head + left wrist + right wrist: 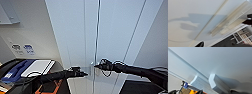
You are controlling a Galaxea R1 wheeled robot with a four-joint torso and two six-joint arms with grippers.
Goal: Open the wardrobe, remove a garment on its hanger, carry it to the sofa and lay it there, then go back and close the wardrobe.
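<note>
A: Filling the head view, the wardrobe [75, 32] stands shut, its two white doors meeting at a thin seam. Both arms reach its small handles [218, 83] beside that seam.

B: Grip state?

A: Left gripper [83, 73] and right gripper [98, 66]: whether their fingers are spread or closed cannot be told.

B: Risk?

A: Probably slipping off the smooth, narrow handles. A white wall [30, 30] and cluttered cases [27, 68] lie left.
</note>
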